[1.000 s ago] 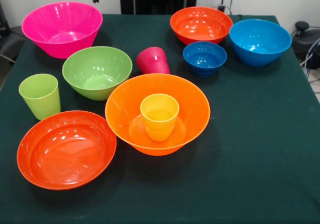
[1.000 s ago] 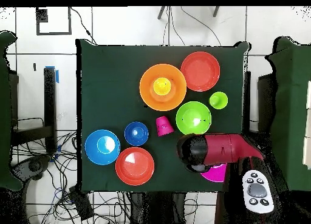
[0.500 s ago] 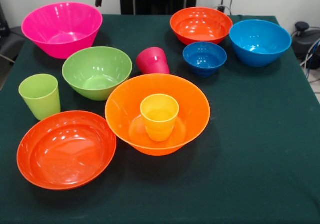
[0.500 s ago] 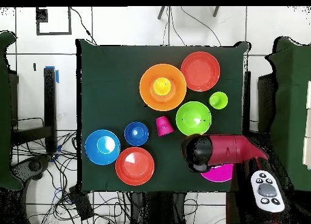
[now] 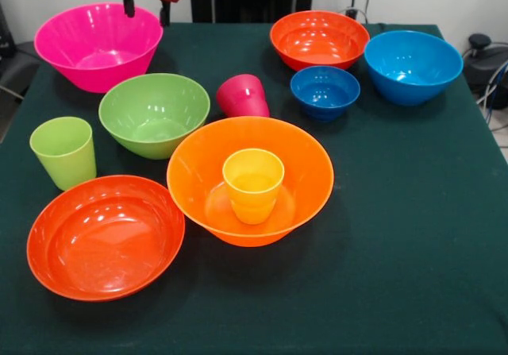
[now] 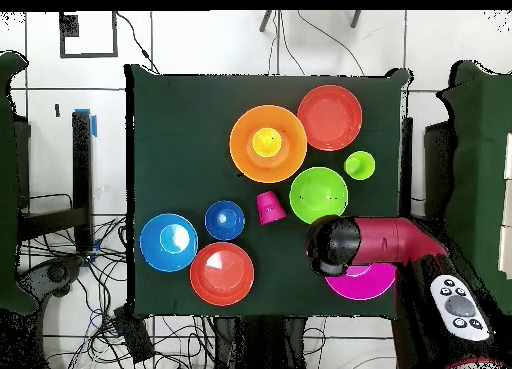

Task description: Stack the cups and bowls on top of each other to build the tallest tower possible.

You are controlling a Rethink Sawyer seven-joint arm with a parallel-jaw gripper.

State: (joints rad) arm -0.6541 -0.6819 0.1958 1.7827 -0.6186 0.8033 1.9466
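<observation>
Your pincer (image 5: 144,7), tips spread and empty, has dropped lower over the big glossy pink plastic bowl's (image 5: 95,45) rim. The yellow-orange tumbler (image 5: 252,184) sits inside the big orange bowl (image 5: 305,176) nearby; no tower exists yet.

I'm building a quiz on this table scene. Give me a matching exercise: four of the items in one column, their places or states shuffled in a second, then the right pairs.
Things:
1. yellow cup
2. red-pink cup
3. lime green cup
4. gripper

Places or states:
A. on its side on the cloth, between the green bowl and the small dark blue bowl
B. above the big pink bowl's rim
C. upright inside the big orange bowl
D. upright on the cloth, beside the green bowl

Pairs: 1-C, 2-A, 3-D, 4-B
</observation>
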